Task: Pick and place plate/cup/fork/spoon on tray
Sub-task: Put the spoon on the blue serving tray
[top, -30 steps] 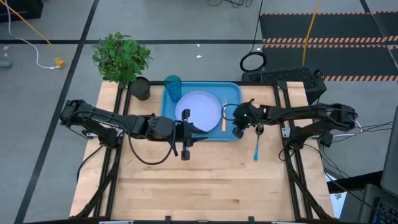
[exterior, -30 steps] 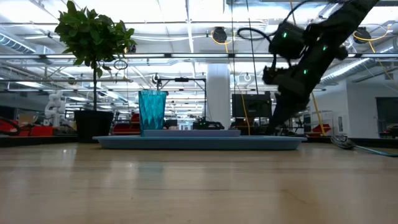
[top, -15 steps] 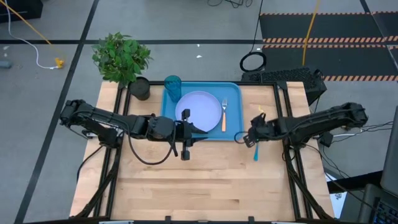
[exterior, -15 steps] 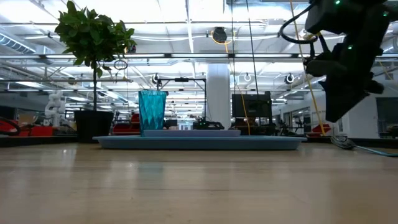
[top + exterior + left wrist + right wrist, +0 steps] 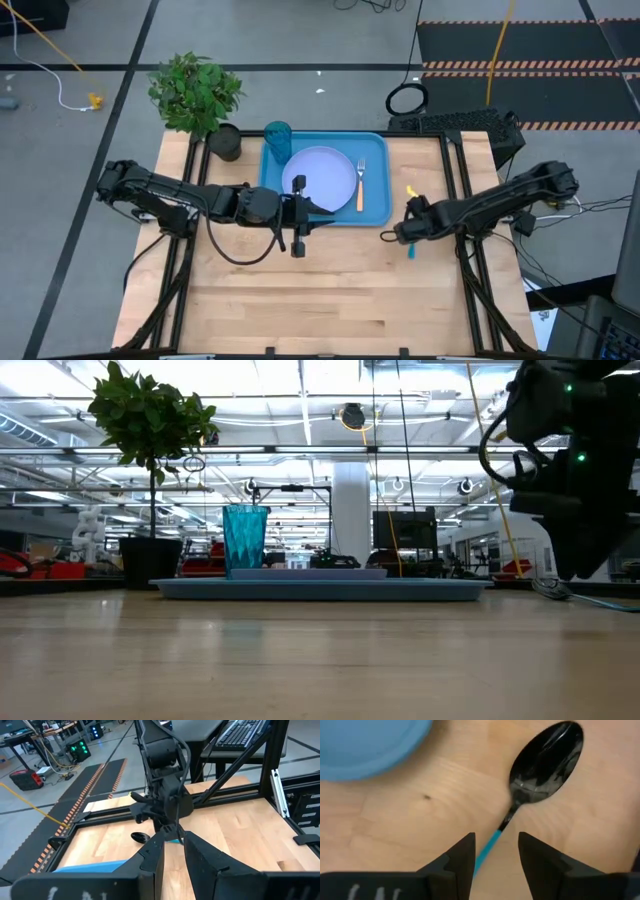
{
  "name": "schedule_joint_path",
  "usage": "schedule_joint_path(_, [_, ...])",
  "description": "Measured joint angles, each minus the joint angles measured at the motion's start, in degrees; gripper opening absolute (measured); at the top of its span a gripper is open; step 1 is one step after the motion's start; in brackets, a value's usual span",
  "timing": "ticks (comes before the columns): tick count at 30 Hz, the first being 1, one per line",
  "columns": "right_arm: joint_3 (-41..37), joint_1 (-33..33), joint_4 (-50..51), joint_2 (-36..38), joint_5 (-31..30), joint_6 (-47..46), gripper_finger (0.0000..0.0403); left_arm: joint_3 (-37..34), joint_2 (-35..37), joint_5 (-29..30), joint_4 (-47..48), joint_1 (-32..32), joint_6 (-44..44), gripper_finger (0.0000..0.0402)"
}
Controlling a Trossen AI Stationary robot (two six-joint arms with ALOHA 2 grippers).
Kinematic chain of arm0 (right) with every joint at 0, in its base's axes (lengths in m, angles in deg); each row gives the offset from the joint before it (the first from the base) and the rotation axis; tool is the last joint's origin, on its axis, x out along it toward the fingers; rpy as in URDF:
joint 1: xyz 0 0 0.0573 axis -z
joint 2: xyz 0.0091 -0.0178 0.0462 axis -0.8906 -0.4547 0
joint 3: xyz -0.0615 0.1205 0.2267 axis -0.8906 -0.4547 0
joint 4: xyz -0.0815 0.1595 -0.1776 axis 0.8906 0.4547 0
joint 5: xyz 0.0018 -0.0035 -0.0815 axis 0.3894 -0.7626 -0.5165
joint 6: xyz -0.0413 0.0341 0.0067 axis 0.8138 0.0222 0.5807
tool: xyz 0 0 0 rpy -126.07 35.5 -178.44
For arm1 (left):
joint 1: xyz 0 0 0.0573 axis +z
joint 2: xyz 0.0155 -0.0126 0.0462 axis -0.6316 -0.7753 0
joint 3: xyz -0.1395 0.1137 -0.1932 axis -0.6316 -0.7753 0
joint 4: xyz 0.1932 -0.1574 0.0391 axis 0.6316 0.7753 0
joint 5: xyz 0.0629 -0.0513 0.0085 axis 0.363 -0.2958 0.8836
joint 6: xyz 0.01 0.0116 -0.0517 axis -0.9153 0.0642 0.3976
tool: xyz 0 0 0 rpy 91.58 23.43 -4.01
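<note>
The blue tray (image 5: 378,214) lies at the table's far middle. On it are the pale plate (image 5: 322,176), the teal cup (image 5: 278,138) at its far left corner, and the orange-handled fork (image 5: 361,184) right of the plate. The spoon (image 5: 546,759) lies flat on the wood just right of the tray, and its teal handle (image 5: 411,250) points to the near edge. My right gripper (image 5: 495,852) is open low over the spoon, one finger on either side of the handle. My left gripper (image 5: 312,207) waits at the tray's near left edge, its fingers a little apart with nothing between them.
A potted plant (image 5: 195,90) in a dark pot (image 5: 225,142) stands at the far left corner. A keyboard (image 5: 455,122) sits beyond the far right edge. Bare wood (image 5: 320,300) fills the table's near half.
My right gripper has left the tray's right side beside the fork. It has gone toward the table's right and near edges and now stands over the spoon. The fork stays on the tray.
</note>
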Motion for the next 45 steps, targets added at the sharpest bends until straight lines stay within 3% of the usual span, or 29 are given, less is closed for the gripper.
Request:
schedule_joint_path(13, [0.00,0.02,-0.54,-8.43,-1.13,-4.45,0.0141,0.00,0.00,0.02,0.02,0.00,-0.02,0.0077])
schedule_joint_path(19, [-0.37,0.01,-2.16,-10.44,-1.31,-5.70,0.0107,0.00,0.00,0.00,0.03,0.00,0.07,0.0077])
schedule_joint_path(29, [-1.69,0.14,-5.22,-9.43,-4.63,-5.50,0.0010,0.00,0.00,-0.01,0.39,-0.42,1.05,0.0077])
schedule_joint_path(38, [-1.75,0.22,-5.41,-9.17,-10.33,-6.30,0.0004,0.00,0.00,-0.04,0.40,-2.10,1.55,0.0077])
schedule_joint_path(45, [-1.75,2.10,-5.88,-4.82,-12.34,-3.70,0.0003,0.00,0.00,-0.07,0.39,-2.86,1.53,0.0077])
